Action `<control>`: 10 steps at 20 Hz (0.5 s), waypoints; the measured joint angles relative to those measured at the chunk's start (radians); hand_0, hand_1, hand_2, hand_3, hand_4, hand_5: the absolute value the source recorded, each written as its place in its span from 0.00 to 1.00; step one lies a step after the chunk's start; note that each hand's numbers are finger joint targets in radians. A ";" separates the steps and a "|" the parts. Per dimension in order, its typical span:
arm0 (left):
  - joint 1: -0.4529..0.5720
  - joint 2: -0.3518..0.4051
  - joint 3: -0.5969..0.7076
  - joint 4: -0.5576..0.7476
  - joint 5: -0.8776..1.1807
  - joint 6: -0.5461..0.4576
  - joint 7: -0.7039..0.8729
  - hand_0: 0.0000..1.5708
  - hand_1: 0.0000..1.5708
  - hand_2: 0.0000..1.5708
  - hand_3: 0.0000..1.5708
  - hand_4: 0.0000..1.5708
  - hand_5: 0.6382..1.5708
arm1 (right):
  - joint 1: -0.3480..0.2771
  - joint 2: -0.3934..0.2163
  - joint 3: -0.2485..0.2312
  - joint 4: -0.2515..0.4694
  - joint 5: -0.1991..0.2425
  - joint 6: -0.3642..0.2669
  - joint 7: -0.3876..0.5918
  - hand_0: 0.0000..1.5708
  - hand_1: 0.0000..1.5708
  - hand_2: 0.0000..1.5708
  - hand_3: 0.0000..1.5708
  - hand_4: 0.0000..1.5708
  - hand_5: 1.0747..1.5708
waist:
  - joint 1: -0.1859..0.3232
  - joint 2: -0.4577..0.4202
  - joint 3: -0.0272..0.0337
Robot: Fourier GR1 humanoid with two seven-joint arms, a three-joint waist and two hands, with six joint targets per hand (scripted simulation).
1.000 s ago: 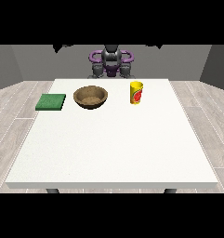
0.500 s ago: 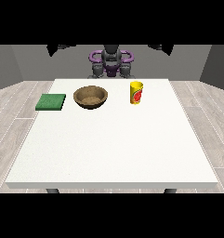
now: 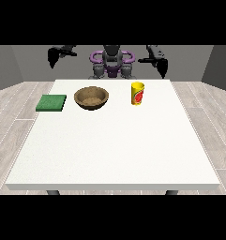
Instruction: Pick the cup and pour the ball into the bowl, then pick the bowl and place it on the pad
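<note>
A yellow cup (image 3: 138, 93) with a red mark stands upright on the white table (image 3: 114, 150), right of centre at the back. No ball shows; the cup's inside is hidden. A brown wooden bowl (image 3: 91, 98) sits to the cup's left. A flat green pad (image 3: 51, 102) lies further left, near the table's edge. The hand at the view's left (image 3: 53, 57) hangs raised beyond the table's back edge, fingers relaxed and holding nothing. The hand at the view's right (image 3: 161, 66) is also raised behind the table, above and right of the cup, fingers pointing down, holding nothing.
The robot's torso (image 3: 112, 63) stands behind the table's back edge. Grey plank floor surrounds the table on both sides. The table's front half is bare white surface.
</note>
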 measured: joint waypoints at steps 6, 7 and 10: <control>-0.054 -0.045 0.003 0.199 -0.053 0.049 -0.195 0.00 0.00 0.00 0.00 0.00 0.95 | -0.043 -0.022 -0.012 0.004 -0.007 0.024 -0.023 0.00 0.00 0.00 0.00 0.00 1.00 | -0.043 0.068 -0.0002; -0.070 -0.053 0.003 0.232 -0.061 0.062 -0.221 0.00 0.00 0.00 0.00 0.00 0.96 | -0.047 -0.023 -0.013 0.012 -0.007 0.030 -0.033 0.00 0.00 0.00 0.00 0.00 1.00 | -0.048 0.078 -0.0007; -0.109 -0.054 0.016 0.323 -0.071 0.073 -0.308 0.00 0.00 0.00 0.00 0.00 0.94 | -0.064 -0.031 -0.029 0.050 -0.014 0.051 -0.080 0.00 0.00 0.00 0.00 0.00 1.00 | -0.052 0.120 -0.0008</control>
